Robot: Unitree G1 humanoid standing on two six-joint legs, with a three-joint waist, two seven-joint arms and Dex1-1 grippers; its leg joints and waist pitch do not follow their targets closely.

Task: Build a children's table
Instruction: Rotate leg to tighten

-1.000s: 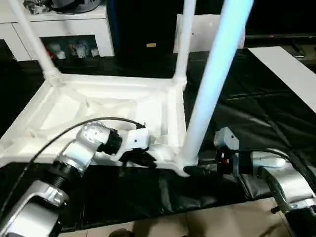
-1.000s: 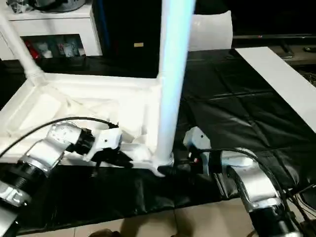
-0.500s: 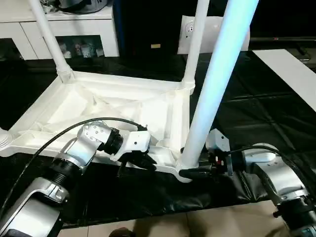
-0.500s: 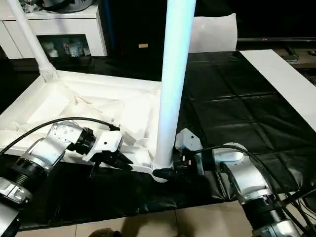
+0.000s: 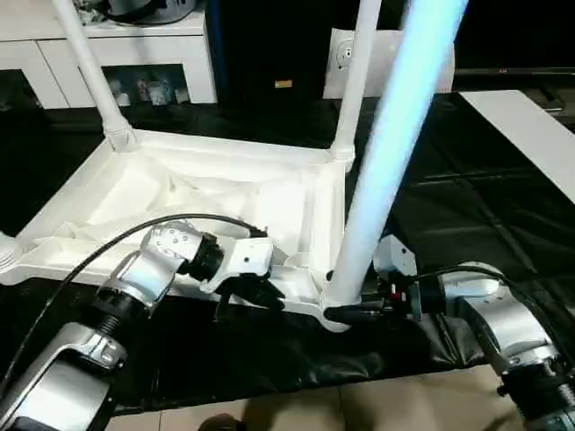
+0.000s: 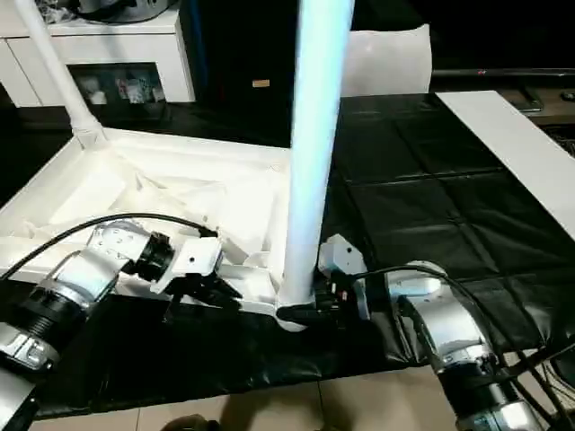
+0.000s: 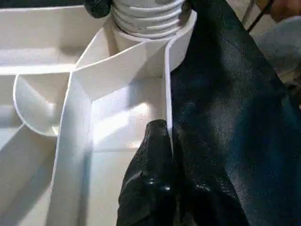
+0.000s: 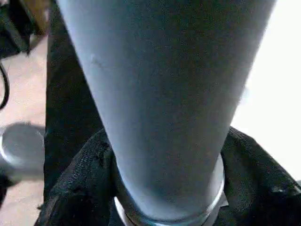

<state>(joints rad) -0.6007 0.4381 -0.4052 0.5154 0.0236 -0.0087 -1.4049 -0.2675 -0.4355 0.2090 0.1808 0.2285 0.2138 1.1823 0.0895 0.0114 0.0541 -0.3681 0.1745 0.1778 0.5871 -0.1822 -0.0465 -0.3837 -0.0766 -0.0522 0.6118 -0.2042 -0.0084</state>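
Tabletop [image 5: 216, 193], white plastic, lies upside down on a black sheet [image 6: 422, 206], its ribbed underside facing up and its near left corner cut off by the picture edge. Three white legs stand upright in corner sockets: the far left leg [image 5: 90, 67], the far right leg [image 5: 353, 81] and the near right leg [image 5: 386, 153]; all three run out of the top of the head views, so their upper ends cannot be assessed. The left gripper [image 5: 256, 292] is clamped shut on the near rim of the tabletop, just left of the near right socket; in the left wrist view one black finger [image 7: 153, 179] presses the inner face of the thin rim wall, the other finger lying in plain view on its outer side. The right gripper [image 6: 310, 312] has its black fingers around the base of the near right leg, where the leg meets its socket. Behind the sheet stand a white cabinet [image 5: 108, 40] with open shelves and a white flat bag [image 6: 386, 58], both partly hidden by the legs.
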